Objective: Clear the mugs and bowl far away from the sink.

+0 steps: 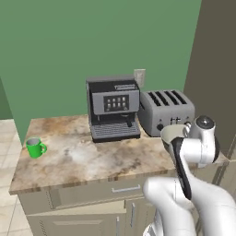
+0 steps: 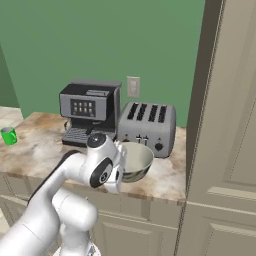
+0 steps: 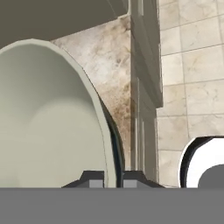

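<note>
The arm folds low, its gripper [image 3: 113, 178] clamped tight (fingertips barely apart).

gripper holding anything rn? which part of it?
Yes: the gripper is shut on the bowl, pinching its rim, one finger inside and one outside.

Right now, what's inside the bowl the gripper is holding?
The bowl looks empty: the hand view shows only bare cream interior. Its near bottom is covered by the gripper pinching the rim.
</note>
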